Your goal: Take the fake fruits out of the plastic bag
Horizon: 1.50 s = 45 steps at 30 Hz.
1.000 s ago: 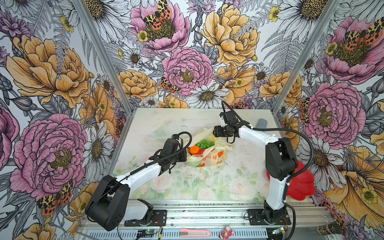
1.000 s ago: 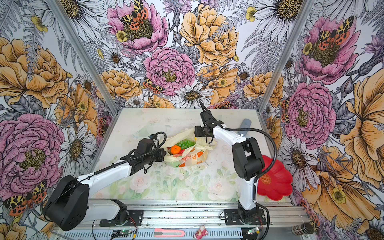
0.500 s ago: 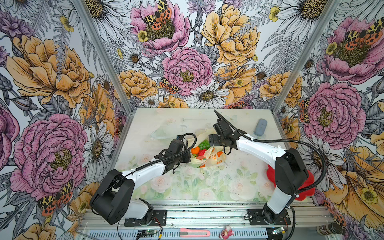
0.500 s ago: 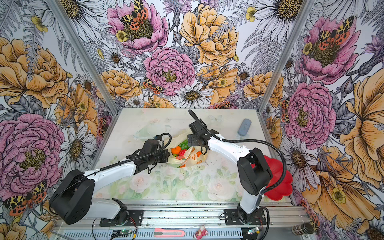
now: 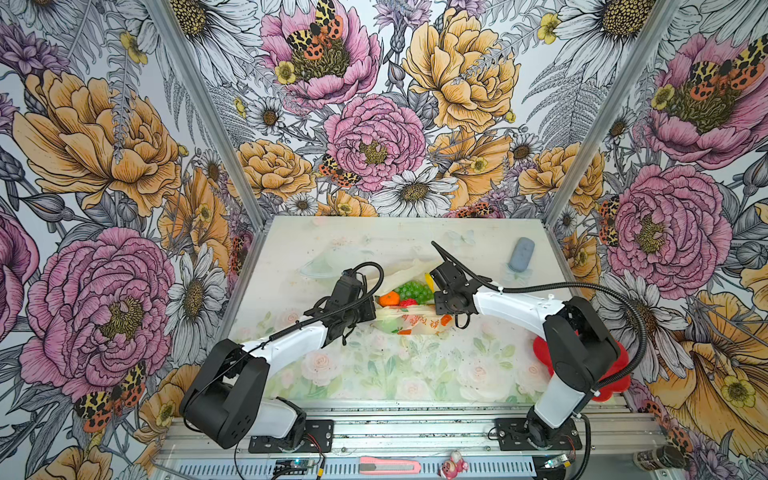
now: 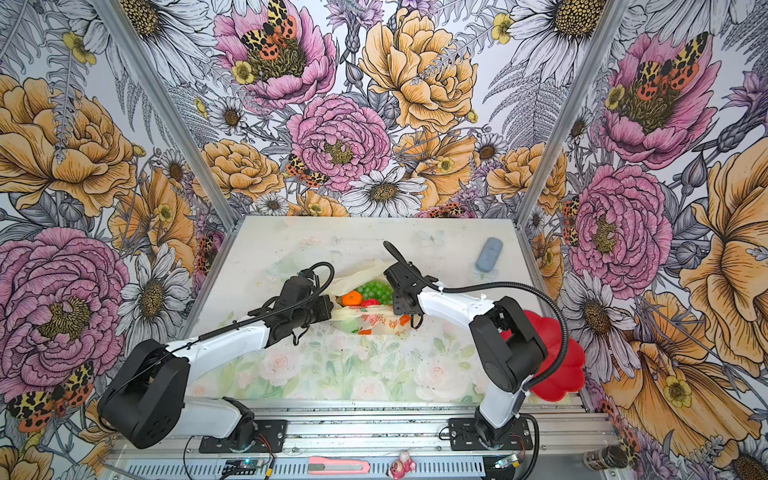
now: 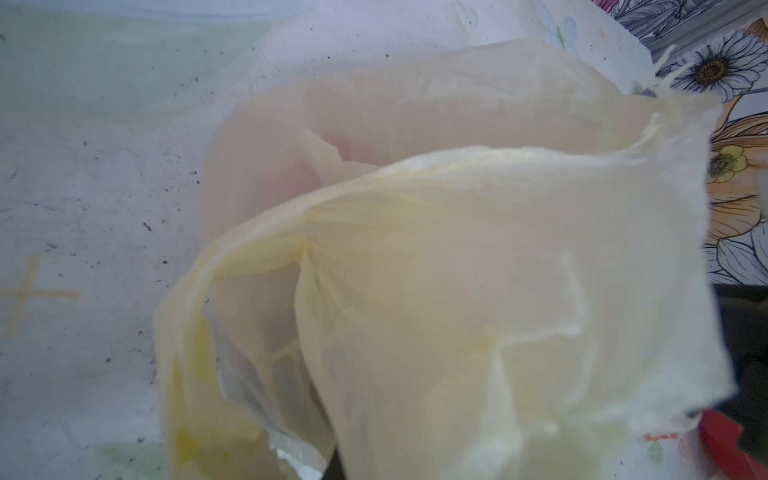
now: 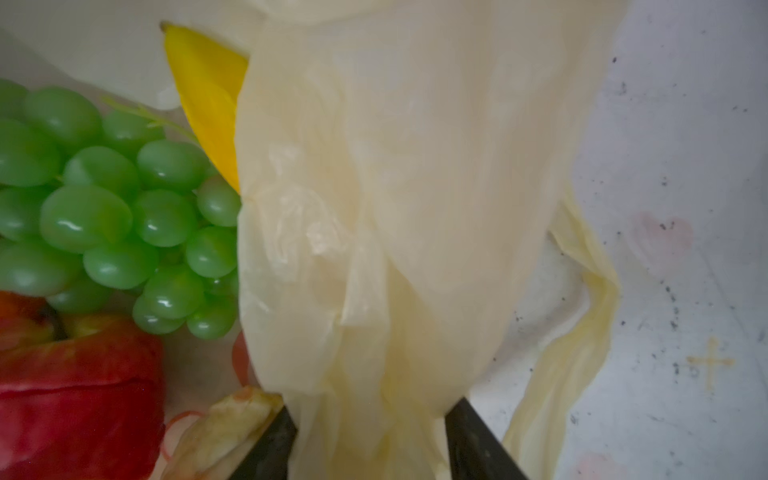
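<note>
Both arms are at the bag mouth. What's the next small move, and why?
Probably close the right gripper on the plastic bag film lying loose between its fingers; the left gripper seems shut on the opposite rim. Then the mouth could be spread around the grape bunch.

Both top views are bright, evenly lit and sharp, with faint soft shadows on the desk (image 5: 374, 374). Wrist views are soft: the plastic bag (image 7: 457, 291) blurs close up; the grapes (image 8: 83, 216) carry small white glints.
</note>
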{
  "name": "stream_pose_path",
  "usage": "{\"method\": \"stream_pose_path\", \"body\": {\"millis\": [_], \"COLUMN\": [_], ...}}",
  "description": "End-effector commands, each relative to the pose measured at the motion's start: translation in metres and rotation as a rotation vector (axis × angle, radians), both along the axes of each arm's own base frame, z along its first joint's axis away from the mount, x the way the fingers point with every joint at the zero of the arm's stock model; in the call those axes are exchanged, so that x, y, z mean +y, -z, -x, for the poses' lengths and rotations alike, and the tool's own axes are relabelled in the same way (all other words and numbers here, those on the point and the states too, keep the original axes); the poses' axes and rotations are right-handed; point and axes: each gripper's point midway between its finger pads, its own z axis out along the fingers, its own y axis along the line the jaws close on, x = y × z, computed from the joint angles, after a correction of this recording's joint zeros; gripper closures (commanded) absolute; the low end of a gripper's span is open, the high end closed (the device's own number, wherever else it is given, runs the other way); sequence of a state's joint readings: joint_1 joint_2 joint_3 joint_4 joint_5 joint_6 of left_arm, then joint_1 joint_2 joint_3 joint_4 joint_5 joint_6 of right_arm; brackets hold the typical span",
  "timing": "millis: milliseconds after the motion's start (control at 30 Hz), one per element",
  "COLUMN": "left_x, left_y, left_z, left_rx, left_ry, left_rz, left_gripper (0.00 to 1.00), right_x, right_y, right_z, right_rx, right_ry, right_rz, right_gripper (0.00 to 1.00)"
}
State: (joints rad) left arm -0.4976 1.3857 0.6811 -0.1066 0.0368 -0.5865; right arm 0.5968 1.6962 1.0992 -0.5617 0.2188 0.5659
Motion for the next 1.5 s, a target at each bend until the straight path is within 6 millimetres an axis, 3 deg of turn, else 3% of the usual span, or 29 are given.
{"method": "stream_pose_path", "body": {"millis": [0, 100, 267, 500, 600, 733, 1000, 1133, 1267, 1367, 1467], "left_x": [0.016, 0.023, 0.042, 0.078, 0.059, 0.045, 0.061, 0.062, 0.031, 0.003, -0.008], "left_y": [0.011, 0.013, 0.02, 0.044, 0.036, 0.021, -0.019, -0.047, -0.077, -0.082, -0.071], "left_z": [-0.003, -0.004, -0.01, -0.024, -0.031, -0.026, 0.006, 0.022, 0.021, 0.006, -0.02], "left_rx": [0.02, 0.031, 0.066, 0.138, 0.125, 0.097, -0.019, -0.123, -0.268, -0.307, -0.269], "left_ry": [-0.066, -0.093, -0.154, -0.284, -0.22, -0.181, -0.19, -0.157, -0.008, 0.105, 0.133], "left_rz": [-0.013, 0.004, 0.07, 0.164, 0.152, 0.051, -0.289, -0.47, -0.602, -0.656, -0.682], "left_gripper": [0.97, 0.97, 0.97, 0.97, 0.89, 0.65, 0.25, 0.17, 0.13, 0.1, 0.08], "right_x": [0.001, 0.0, -0.004, -0.028, -0.021, -0.017, -0.023, -0.025, -0.024, -0.022, -0.021], "right_y": [-0.03, -0.038, -0.048, -0.033, -0.037, -0.047, -0.051, -0.055, -0.058, -0.058, -0.058], "right_z": [-0.004, -0.006, -0.009, -0.013, -0.012, -0.006, 0.002, 0.0, -0.001, -0.003, -0.003], "right_rx": [-0.083, -0.118, -0.175, -0.186, -0.201, -0.246, -0.271, -0.28, -0.284, -0.28, -0.28], "right_ry": [0.016, 0.031, 0.04, 0.154, 0.131, 0.086, 0.06, 0.045, 0.029, 0.02, 0.013], "right_rz": [-0.108, -0.249, -0.431, -0.679, -0.705, -0.646, -0.556, -0.529, -0.517, -0.517, -0.514], "right_gripper": [0.62, 0.8, 0.99, 1.0, 1.0, 1.0, 1.0, 1.0, 1.0, 1.0, 1.0]}}
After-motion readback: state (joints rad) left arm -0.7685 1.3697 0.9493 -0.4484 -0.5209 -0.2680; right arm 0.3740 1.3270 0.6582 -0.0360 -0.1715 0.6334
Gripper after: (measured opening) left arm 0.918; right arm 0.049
